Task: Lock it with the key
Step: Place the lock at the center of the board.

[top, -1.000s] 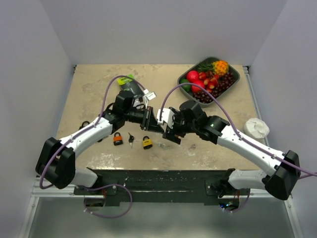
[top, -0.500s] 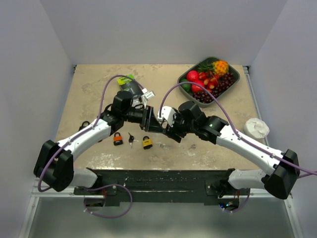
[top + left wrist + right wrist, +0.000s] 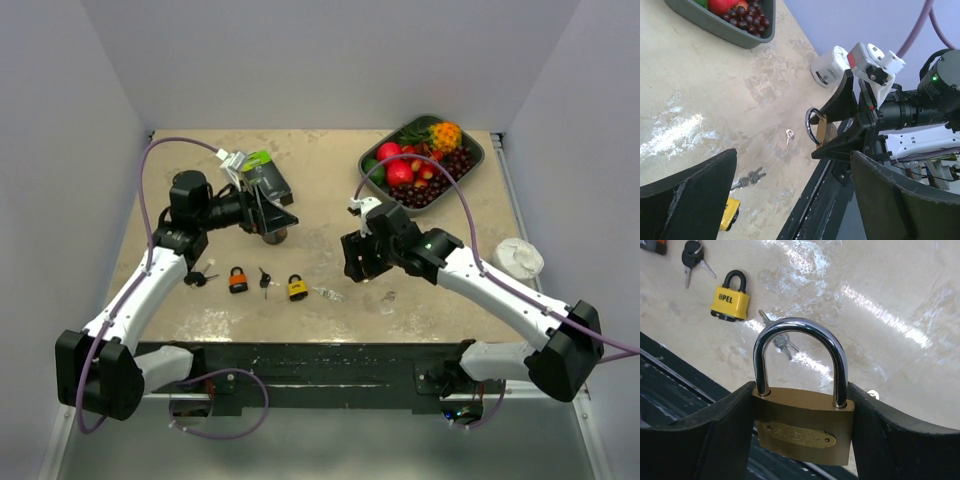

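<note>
From my screen I see a beige, marbled table (image 3: 330,165) boxed in by plain white walls. Nearest the arm bases there is a loose row on the surface: an orange padlock (image 3: 237,280), a black-headed key (image 3: 264,276), a yellow padlock (image 3: 297,289) and a small bunch of silver keys (image 3: 328,293).

Just beyond and right of that row, the right gripper (image 3: 800,390) holds the brass padlock (image 3: 801,432) off the table. Its fingers press the two sides of the body, and both shackle legs are seated in it.

Further back on the left, the left gripper (image 3: 275,212) has its jaws spread wide with nothing between them. Behind it lies a green and black package (image 3: 262,170).

A white roll (image 3: 518,258) sits at the right edge, and a grey fruit tray (image 3: 480,157) is in the far right corner.
</note>
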{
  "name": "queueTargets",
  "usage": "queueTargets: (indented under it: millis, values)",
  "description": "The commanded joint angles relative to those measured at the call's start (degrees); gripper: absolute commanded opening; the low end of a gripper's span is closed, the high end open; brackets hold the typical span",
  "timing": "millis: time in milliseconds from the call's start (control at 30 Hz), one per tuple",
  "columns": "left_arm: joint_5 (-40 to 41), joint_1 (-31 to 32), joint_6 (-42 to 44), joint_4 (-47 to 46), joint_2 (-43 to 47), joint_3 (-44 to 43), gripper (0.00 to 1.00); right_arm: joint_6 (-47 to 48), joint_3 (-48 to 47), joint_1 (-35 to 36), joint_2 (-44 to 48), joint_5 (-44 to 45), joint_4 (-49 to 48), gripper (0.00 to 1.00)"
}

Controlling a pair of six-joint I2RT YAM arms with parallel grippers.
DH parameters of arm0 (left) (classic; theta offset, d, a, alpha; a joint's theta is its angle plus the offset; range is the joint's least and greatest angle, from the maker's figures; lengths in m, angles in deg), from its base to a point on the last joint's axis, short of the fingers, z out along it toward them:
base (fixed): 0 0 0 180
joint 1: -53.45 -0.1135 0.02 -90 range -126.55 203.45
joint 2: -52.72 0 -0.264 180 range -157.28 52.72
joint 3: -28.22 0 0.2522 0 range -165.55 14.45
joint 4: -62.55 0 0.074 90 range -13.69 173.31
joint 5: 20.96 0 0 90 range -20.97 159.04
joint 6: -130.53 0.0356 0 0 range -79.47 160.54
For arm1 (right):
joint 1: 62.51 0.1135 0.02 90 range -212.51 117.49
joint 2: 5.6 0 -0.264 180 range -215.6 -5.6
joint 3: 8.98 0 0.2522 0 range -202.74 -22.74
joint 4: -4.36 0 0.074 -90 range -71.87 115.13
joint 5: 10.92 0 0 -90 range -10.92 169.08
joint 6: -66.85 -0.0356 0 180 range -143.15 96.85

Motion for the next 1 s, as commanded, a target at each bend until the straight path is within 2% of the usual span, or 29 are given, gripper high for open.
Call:
queueTargets:
  millis: [0, 167, 233, 533, 833, 967]
  values:
    - [1.79, -1.14, 1.8, 0.34, 2.62, 0.15, 0.99, -16.86, 0.11, -0.18, 0.45, 2.78, -4.15, 0.0]
    - [2.32, -2.29, 1.54, 0.34, 3.41, 1.04, 0.99, -21.79, 1.16, -0.09, -5.26, 6.82, -3.89, 0.0]
    - [2.32, -2.64, 1.71, 0.34, 3.33, 1.13, 0.99, -23.46, 1.78, -0.09, -7.71, 5.87, -3.97, 0.0]
    - [1.53, -3.17, 1.36, -0.63, 2.63, 3.06, 0.99, -23.82, 2.48, -0.18, -13.96, 9.37, -6.79, 0.0]
    - [1.01, -4.05, 1.54, -0.45, 2.53, 3.76, 0.99, -25.57, 4.86, -3.34, -19.15, 6.92, -7.58, 0.0]
    - [0.57, -4.4, 1.45, -0.45, 2.1, 3.41, 0.99, -26.01, 4.95, -3.6, -20.21, 5.69, -8.01, 0.05]
